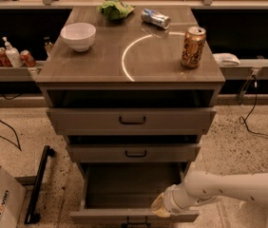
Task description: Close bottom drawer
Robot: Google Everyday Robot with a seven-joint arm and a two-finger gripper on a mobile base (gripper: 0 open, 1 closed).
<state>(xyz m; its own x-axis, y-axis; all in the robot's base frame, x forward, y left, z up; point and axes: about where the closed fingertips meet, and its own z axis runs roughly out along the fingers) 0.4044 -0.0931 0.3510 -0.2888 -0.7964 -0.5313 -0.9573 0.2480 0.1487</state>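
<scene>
Grey-tan and deep, the bottom drawer (124,189) stood pulled far out of the cabinet, with its box bare inside. It was the lowest, under the middle drawer (100,152) and the top drawer (86,120), which were both a little open too. Its flat front with the small black handle (135,220) pointed to 6 o'clock, and the long axis of this front ran from 9 to 3 o'clock. The tool (158,206), on the white arm that reached in from 3 o'clock, was at the upper edge of that front, to the right of the handle. Whether it touched the panel, I could not tell, but it was shut. The cabinet lay at 12 o'clock from the tool, so I judged that the push must go straight to 12 o'clock, square to the front. On the counter (105,63) stood a white bowl (78,35) and a gold can (193,46).
</scene>
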